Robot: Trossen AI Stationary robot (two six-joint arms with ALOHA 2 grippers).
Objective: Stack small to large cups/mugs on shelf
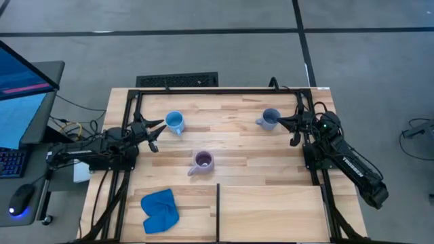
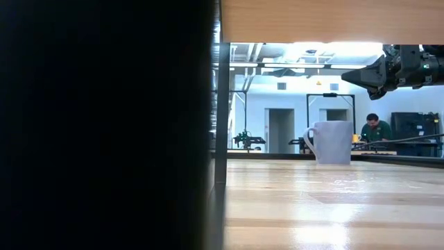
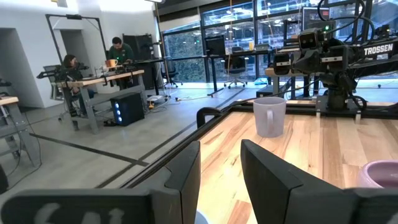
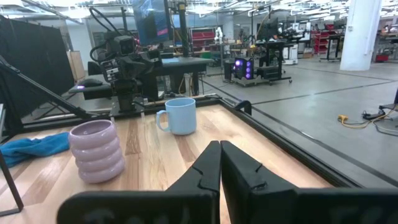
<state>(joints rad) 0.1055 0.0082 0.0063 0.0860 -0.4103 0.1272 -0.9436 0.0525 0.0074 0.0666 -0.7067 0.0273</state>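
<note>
Three mugs stand upright on the tabletop: a light sky-blue mug [image 1: 174, 123] at the far left, a grey-blue mug [image 1: 270, 119] at the far right, and a ribbed lilac mug [image 1: 203, 160] in the middle. My left gripper [image 1: 158, 135] is open, just left of the sky-blue mug and touching nothing. My right gripper [image 1: 283, 121] is shut and empty, just right of the grey-blue mug [image 2: 331, 142]. In the low view my right gripper [image 2: 345, 75] is higher than that mug's rim. The shelf [image 1: 271, 213] is the railed wood panel at the near right.
A bright blue cloth [image 1: 160, 210] lies crumpled at the near left. A thin black post [image 1: 217, 203] stands at the shelf's left edge. Black rails [image 1: 224, 90] frame the table. People sit at desks in the room beyond [image 3: 118, 53].
</note>
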